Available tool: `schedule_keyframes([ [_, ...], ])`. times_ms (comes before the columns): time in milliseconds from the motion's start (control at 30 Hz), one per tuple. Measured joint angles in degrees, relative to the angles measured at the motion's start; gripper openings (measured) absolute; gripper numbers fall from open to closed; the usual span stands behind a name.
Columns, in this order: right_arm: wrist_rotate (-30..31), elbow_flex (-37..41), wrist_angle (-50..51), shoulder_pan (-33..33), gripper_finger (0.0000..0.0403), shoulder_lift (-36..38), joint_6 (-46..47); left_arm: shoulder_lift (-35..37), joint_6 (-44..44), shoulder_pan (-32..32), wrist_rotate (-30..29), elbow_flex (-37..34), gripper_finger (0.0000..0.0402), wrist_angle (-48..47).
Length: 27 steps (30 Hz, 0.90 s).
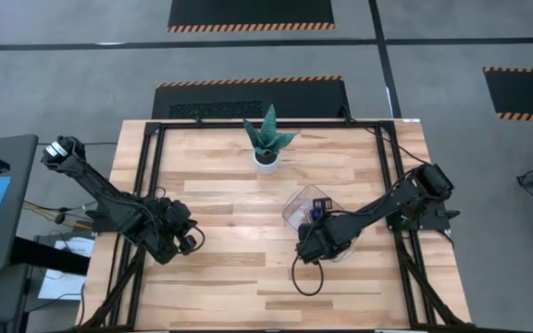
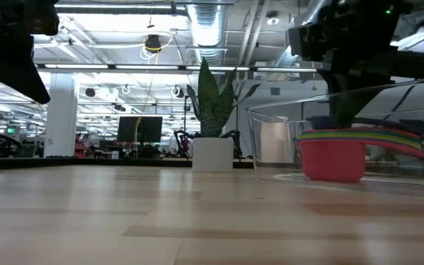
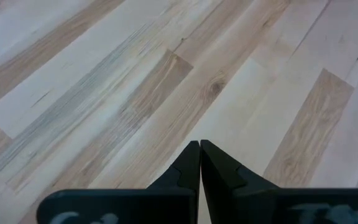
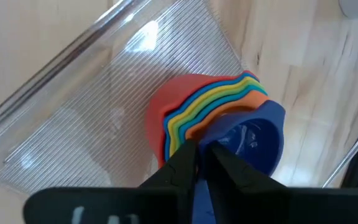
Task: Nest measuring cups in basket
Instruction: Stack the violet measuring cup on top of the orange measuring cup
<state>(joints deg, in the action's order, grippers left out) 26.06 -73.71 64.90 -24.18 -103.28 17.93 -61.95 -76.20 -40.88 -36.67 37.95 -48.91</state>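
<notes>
1. High view shows one clear basket (image 1: 296, 205) on the right half of the wooden table (image 1: 220, 268), and two dark arms, one at each side.
2. One stack of measuring cups (image 4: 213, 121) sits inside the basket. In the right wrist view its rims show red, yellow, green, light blue and orange, with a dark blue cup (image 4: 253, 140) on top; an exact count of cups cannot be told.
3. From the low view the stack (image 2: 341, 151) rests on the basket floor, a red cup (image 2: 333, 160) at the bottom, handles fanned toward the right.
4. The right gripper (image 4: 199, 152) is over the basket, its fingers drawn narrow at the rim of the dark blue cup; whether they pinch it cannot be told.
5. The left gripper (image 3: 200, 149) hangs over bare wood at the table's left side, fingers pressed together, holding nothing.
6. One white pot with a green spiky plant (image 1: 267, 139) stands near the table's far edge, apart from the basket.
7. The right arm covers part of the basket from above.
</notes>
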Motion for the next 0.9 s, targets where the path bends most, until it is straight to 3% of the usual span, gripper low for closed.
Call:
schedule_keyframes([
  [900, -2.41, -1.84, 0.84, 0.75, 0.0062, -0.14, 0.04, 0.00, -0.16, 0.00, 0.02, 0.00, 0.0000, 0.01],
])
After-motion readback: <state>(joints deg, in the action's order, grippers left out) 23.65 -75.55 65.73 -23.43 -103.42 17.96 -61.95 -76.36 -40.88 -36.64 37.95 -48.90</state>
